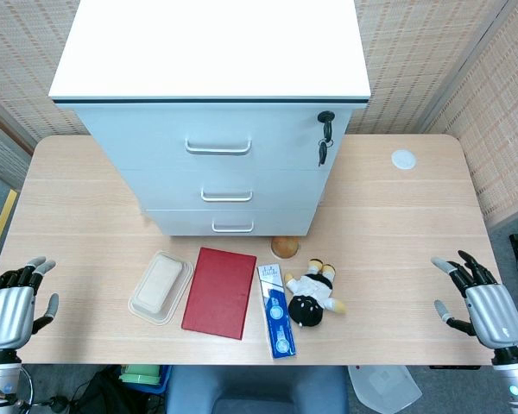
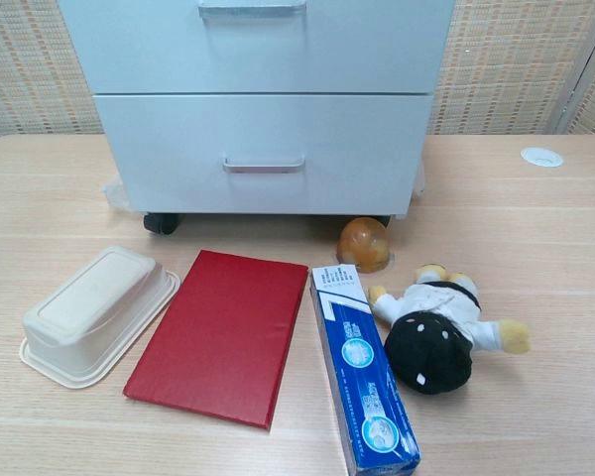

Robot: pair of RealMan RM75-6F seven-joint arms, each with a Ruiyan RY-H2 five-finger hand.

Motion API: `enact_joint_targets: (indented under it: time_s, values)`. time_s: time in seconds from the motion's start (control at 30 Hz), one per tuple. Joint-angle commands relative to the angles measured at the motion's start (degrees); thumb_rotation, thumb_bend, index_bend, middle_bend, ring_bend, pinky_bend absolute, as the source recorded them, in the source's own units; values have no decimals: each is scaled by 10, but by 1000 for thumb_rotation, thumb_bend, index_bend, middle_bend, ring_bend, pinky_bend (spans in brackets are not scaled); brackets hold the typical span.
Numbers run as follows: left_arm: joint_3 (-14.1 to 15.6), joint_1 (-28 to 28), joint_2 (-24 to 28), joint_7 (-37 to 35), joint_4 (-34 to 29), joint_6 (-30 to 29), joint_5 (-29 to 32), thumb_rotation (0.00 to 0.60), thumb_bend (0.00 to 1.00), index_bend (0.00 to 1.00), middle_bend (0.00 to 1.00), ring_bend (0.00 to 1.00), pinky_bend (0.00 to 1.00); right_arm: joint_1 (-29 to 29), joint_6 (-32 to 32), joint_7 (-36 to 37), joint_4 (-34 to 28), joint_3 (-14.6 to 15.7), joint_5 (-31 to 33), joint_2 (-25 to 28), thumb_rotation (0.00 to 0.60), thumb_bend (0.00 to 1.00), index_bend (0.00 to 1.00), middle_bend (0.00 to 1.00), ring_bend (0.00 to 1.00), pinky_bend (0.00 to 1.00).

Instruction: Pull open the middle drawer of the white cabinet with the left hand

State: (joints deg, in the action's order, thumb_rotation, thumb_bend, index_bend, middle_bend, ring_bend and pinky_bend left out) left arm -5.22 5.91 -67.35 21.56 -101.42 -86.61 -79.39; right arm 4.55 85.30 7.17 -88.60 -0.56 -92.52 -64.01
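Note:
The white cabinet stands at the back middle of the table, all three drawers closed. Its middle drawer has a bar handle; in the chest view that handle sits at the top edge, above the bottom drawer's handle. My left hand hovers at the table's front left corner, fingers apart and empty, far from the cabinet. My right hand is at the front right edge, also spread and empty. Neither hand shows in the chest view.
In front of the cabinet lie a beige lidded box, a red book, a blue toothpaste box, a plush doll and an orange ball. Keys hang from the cabinet lock. A white disc lies back right.

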Motion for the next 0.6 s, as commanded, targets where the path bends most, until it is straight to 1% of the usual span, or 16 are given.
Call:
enact_joint_targets:
  time_s: [0.03, 0.37, 0.5, 0.57, 0.6]
  values:
    - [1, 0, 1, 0, 0, 1, 0, 600, 400, 228, 207, 260, 229, 1, -1, -1, 0, 0, 1, 0, 600, 307, 185, 247, 143, 182]
    - [4, -1, 6, -5, -4, 0, -3, 600, 400, 229, 207, 261, 229, -3, 7, -2, -3, 2, -1, 0, 600, 307, 185, 247, 143, 182]
    - [5, 4, 11, -11, -3, 2, -20, 600, 400, 226, 207, 261, 229, -5, 10, -1, -4, 3, -1, 2, 600, 307, 185, 247, 143, 182]
    - [4, 10, 17, -19, -5, 5, -32, 600, 400, 225, 208, 268, 249, -6, 12, 0, -4, 3, -3, 2, 600, 308, 184, 247, 143, 182]
    - [3, 13, 20, -25, -8, 7, -36, 600, 400, 226, 217, 282, 279, -6, 14, 0, -4, 3, -4, 2, 600, 308, 184, 247, 143, 182]
